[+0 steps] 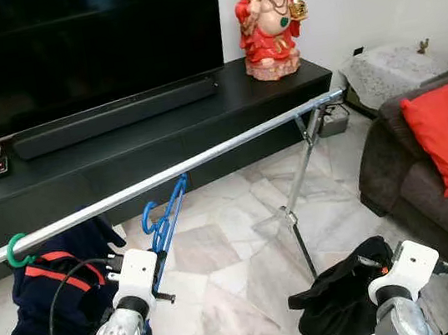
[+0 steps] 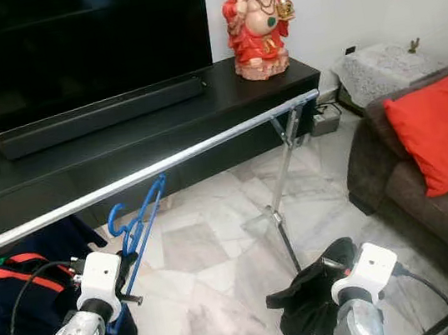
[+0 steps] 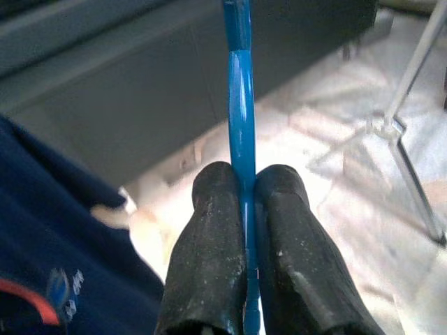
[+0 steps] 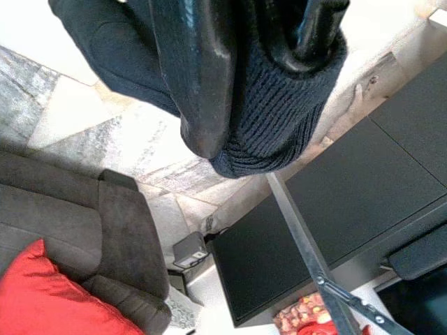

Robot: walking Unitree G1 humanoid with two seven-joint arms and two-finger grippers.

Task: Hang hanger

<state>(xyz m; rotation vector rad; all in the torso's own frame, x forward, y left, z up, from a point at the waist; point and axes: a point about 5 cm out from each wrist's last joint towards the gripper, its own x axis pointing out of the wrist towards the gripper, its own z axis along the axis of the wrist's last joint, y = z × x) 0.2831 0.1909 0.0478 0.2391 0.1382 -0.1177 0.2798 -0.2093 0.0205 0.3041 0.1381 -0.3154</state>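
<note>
- The left gripper [image 3: 243,202] is pinching a blue plastic hanger [image 1: 164,220] between its closed black fingers [image 3: 209,258], holding it just below the silver clothes rail [image 1: 206,158]
- The hanger's hook is pointing up and is sitting near the rail but not yet over it
- The right gripper [image 4: 244,42] is clutching a dark knitted garment [image 1: 344,293] low over the marble floor [image 1: 225,285], beside the rail's stand [image 1: 297,207]
- A navy garment [image 1: 51,311] is hanging on a green hanger [image 1: 15,251] at the rail's left end
- The step in hand appears to be the lift; next, the hook would need raising above the rail and lowering onto it
</note>
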